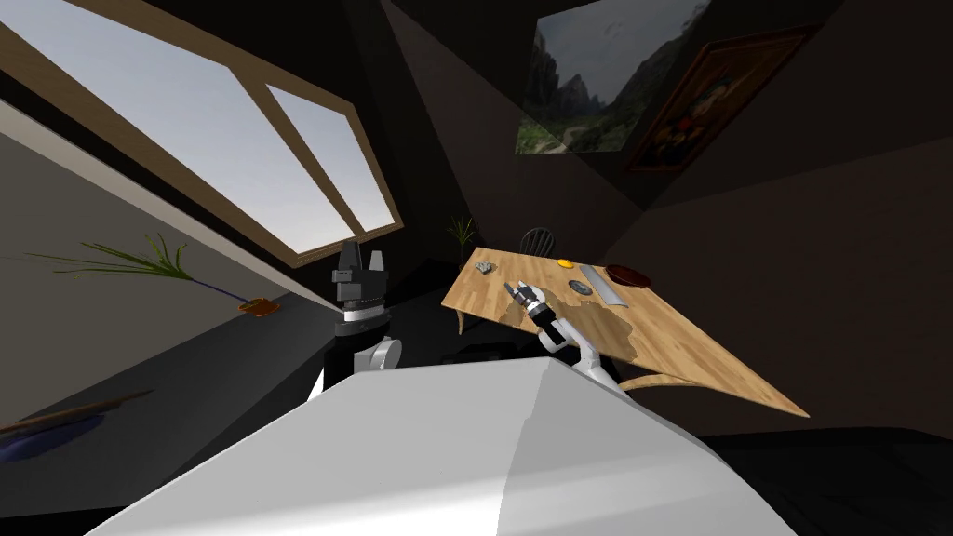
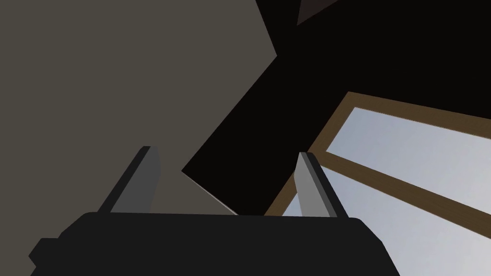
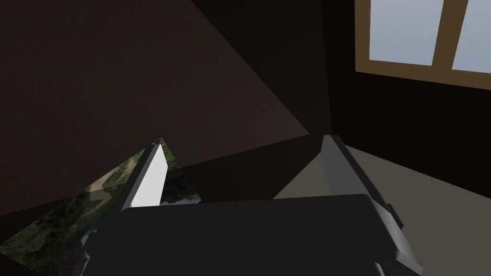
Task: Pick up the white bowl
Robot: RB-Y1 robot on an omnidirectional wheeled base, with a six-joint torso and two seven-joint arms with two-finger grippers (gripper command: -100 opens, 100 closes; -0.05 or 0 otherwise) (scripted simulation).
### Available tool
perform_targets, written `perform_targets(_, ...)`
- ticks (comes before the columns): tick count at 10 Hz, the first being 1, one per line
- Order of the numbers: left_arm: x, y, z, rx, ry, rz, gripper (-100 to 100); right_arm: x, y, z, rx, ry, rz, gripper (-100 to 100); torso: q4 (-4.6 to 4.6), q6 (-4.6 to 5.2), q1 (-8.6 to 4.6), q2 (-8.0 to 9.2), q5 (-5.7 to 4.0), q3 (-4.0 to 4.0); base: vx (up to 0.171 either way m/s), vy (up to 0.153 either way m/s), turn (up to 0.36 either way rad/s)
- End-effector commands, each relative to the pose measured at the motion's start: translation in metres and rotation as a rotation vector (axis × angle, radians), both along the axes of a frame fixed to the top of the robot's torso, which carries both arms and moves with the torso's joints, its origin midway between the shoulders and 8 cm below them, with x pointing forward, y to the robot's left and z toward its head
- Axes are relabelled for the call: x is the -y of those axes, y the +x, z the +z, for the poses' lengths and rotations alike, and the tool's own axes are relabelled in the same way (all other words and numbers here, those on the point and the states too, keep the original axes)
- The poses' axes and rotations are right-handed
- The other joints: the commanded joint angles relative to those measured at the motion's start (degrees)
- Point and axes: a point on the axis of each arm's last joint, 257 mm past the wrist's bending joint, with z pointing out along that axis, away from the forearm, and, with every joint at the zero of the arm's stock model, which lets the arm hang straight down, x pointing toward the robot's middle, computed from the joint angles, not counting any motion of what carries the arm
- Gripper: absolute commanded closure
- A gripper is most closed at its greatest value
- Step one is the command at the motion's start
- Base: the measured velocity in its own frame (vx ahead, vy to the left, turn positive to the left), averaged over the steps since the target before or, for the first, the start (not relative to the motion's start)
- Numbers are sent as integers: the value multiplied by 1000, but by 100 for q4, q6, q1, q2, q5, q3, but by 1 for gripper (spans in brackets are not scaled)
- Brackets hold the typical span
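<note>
1. The wooden table point(image 1: 670, 344) stands ahead and to the right in the head view, with a dark chair point(image 1: 538, 241) at its far end.
2. Task object: the white bowl is on the table, right by the right gripper. A light grey shape point(image 1: 603, 285) lies on the far half of the tabletop between a dark disc point(image 1: 582, 288) and a dark red dish point(image 1: 628, 274). An orange item point(image 1: 564, 263) lies just beyond the disc. A small grey lump point(image 1: 484, 267) sits apart near the table's far left corner.
3. The right gripper point(image 1: 515, 289) hovers over the near left part of the tabletop, well short of the light grey shape. In its wrist view the right gripper point(image 3: 242, 143) has its fingers spread with nothing between them.
4. The left gripper point(image 1: 361, 253) is raised and points upward, left of the table. In its wrist view the left gripper point(image 2: 225, 153) is likewise released and holds nothing.
5. View comparison: the head view shows the table and its contents. The right wrist view looks at dark walls and the landscape picture point(image 3: 72, 215). That picture also hangs above the table point(image 1: 605, 74), next to a framed painting point(image 1: 707, 102).
</note>
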Motion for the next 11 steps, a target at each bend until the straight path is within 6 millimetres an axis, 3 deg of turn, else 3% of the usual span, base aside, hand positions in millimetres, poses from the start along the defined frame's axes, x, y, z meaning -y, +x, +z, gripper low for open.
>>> perform_targets(1, 0, 0, 0, 0, 0, 0, 0, 8, 0, -13, -13, -53, -2, -100, 0, 0, 0, 0, 0, 0, 13, 37, 44)
perform_targets(3, 0, 0, 0, 0, 0, 0, 0, 32, 1, -45, -54, -237, -5, -100, 0, 1, -8, 2, -2, 1, 18, 51, 131)
perform_targets(4, 0, 0, 0, 0, 0, 0, 0, 34, 1, -45, -55, -246, -3, -100, 0, 0, -3, 0, 0, 0, 14, 43, 59)
perform_targets(6, 0, 0, 0, 0, 0, 0, 0, 66, -2, -76, -103, -427, -3, -100, 0, 2, -8, 3, -2, 2, 17, 48, 159)
perform_targets(7, 0, 0, 0, 0, 0, 0, 0, 68, -2, -76, -103, -431, -3, -100, 1, -1, -5, 0, -1, 0, 16, 33, 59)
perform_targets(10, 0, 0, 0, 0, 0, 0, 0, 123, -17, -116, -185, -682, 6, -100, 2, 1, -9, 7, -1, 4, 3, 38, 182)
perform_targets(11, 0, 0, 0, 0, 0, 0, 0, 128, -18, -118, -193, -689, 3, -100, 2, 2, -10, 9, -2, 5, 3, 18, 52)
